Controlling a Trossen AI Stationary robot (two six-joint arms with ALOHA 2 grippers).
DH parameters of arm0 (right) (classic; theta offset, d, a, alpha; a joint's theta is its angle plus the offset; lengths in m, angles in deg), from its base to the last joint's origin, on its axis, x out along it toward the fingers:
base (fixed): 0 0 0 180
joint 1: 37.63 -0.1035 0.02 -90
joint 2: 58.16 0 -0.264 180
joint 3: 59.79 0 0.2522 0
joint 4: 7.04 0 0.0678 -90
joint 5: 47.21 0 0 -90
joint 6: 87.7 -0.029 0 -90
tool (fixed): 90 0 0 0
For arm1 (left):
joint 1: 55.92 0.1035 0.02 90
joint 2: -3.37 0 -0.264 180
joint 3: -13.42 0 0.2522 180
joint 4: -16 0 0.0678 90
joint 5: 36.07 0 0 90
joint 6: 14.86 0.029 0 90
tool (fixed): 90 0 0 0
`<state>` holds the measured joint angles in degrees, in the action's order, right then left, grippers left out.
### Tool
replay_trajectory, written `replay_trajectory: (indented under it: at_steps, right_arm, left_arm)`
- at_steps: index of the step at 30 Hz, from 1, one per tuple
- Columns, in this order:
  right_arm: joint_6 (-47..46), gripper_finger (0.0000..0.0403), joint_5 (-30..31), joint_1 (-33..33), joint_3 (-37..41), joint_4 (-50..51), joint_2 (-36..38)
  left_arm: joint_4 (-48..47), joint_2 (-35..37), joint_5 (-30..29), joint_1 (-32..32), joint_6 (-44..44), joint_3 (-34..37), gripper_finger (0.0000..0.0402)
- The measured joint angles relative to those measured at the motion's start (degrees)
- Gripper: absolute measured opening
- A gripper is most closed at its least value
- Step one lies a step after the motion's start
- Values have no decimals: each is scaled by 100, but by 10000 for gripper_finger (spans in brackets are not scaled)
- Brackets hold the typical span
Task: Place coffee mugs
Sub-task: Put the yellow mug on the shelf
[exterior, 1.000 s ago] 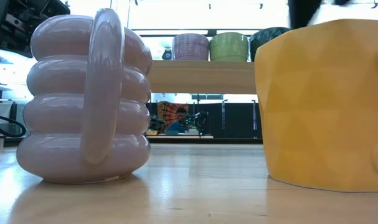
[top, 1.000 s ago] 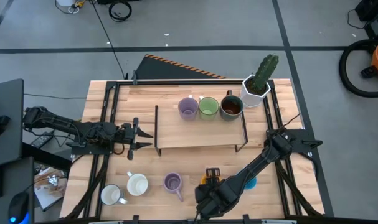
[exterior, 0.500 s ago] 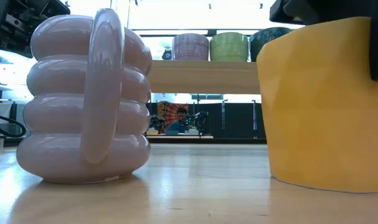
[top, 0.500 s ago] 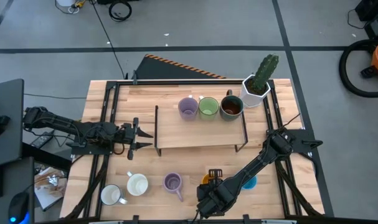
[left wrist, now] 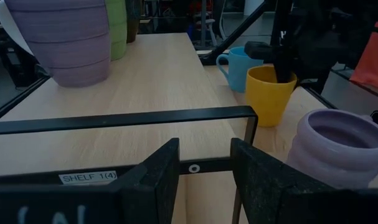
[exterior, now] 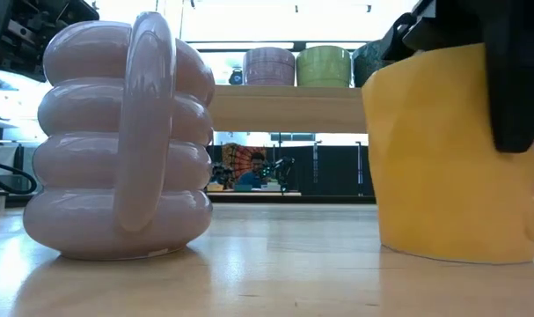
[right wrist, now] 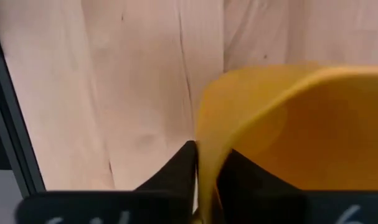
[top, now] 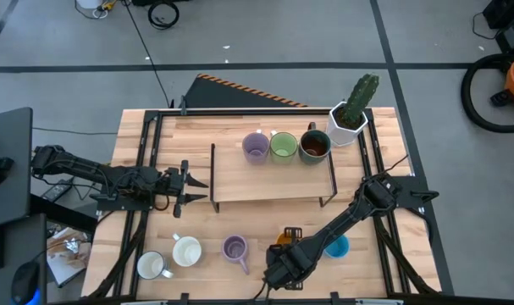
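The orange mug stands upright on its base on the table near the front edge, with my right gripper shut on its rim from above. A blue mug sits just right of it and a ribbed lilac mug to its left. Two white mugs stand at the front left. On the low wooden shelf stand a lilac, a green and a dark green mug. My left gripper hovers open at the shelf's left end, holding nothing. My right gripper pinches the orange mug's rim wall on the side toward the table's near edge, one finger inside the mug and one finger down the outer wall. The fingers point down from above. The mug stands upright on the table.
A white faceted pot with a green cactus stands at the shelf's far right end. Black metal rails run along both table sides. The shelf's thin black frame lies right before my left gripper. Bare wood shows between shelf and front mugs.
My right gripper has come down over the orange mug, one finger sliding down its outer wall, and has shut on the rim. The mug stays on the table.
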<state>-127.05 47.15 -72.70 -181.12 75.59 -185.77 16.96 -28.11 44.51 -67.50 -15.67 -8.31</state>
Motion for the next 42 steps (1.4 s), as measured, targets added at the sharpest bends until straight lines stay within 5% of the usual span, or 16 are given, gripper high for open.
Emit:
replay_trajectory:
  at_steps: [5,42]
  right_arm:
    - [-1,29,-96,6,-6,17,1]
    - [-187,33,-229,253,-11,207,1535]
  left_arm:
    - [0,0,-1,0,-5,0,149]
    - [131,0,-1,-1,58,0,149]
